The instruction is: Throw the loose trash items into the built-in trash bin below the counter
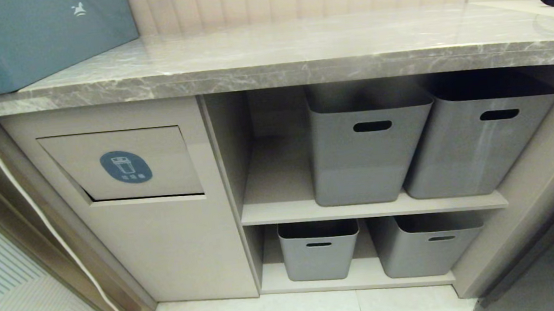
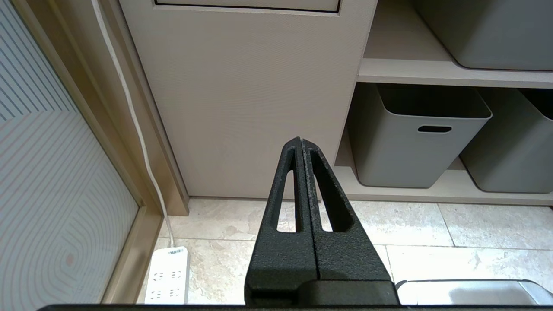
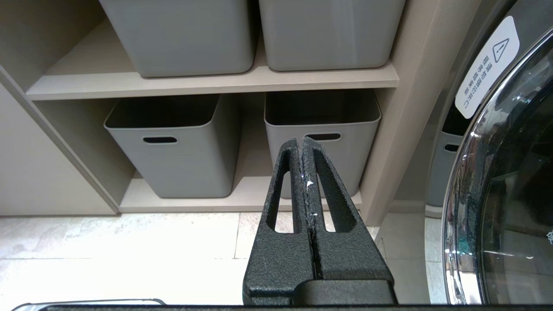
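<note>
Pale tiled floor (image 2: 432, 224), beige shelves (image 1: 362, 210) with four grey baskets (image 1: 366, 147).

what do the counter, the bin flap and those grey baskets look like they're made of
The counter looks like polished grey marble or a stone-look slab: white veins, glossy reflections. The bin flap seems matte beige laminated board, flat and even, with a blue icon sticker. The grey baskets look like moulded plastic: smooth, slightly shiny walls with cut-out slot handles.

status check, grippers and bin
Left gripper shut, empty, low by cabinet. Right gripper shut on a thin clear scrap. Bin flap closed. No other trash seen.
</note>
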